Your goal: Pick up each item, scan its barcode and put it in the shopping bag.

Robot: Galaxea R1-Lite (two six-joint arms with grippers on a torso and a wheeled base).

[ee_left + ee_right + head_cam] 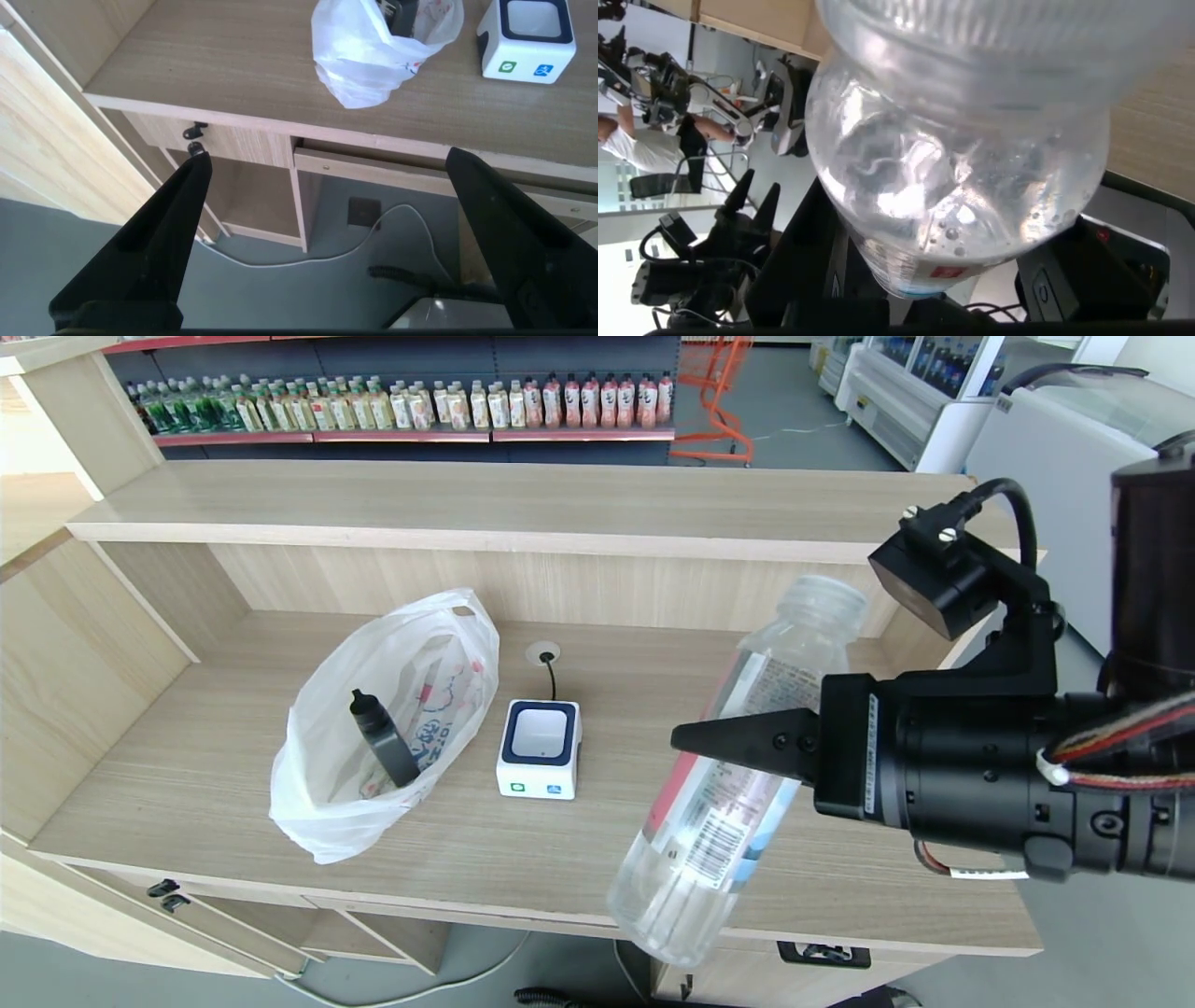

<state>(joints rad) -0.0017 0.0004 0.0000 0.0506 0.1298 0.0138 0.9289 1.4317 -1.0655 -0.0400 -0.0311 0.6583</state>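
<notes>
— Which way does the water bottle point(695, 845) lie?

— On a slant. Its long axis runs from the white cap point(827, 598) at the upper right of the head view down to the base at lower centre, which shows past the counter's front edge. The barcode point(717, 837) on the label faces up toward the head camera. In the right wrist view the water bottle point(962, 187) sits close against the lens, its cap end nearest.

— And the arm holding it?

— The right arm comes in level from the right edge of the frame. The right gripper point(719, 743) pinches the bottle around its middle; one black finger crosses in front of the label and the other is hidden behind.

— The other arm?

— The left gripper point(327, 163) hangs out in front of the counter, higher than its top, with its two fingers spread wide and nothing between them.

— What else is around?

— The pale wooden counter point(187, 775) takes up the middle of the frame. On it, left of centre, the white shopping bag point(317, 807) stands open with a black bottle point(383, 739) leaning inside. Just right of the bag stands the small white scanner point(540, 749), window up, its cable point(551, 677) running to a hole behind. The held bottle is right of the scanner, apart from it. A shelf of drinks point(401, 406) lines the upper left.
</notes>
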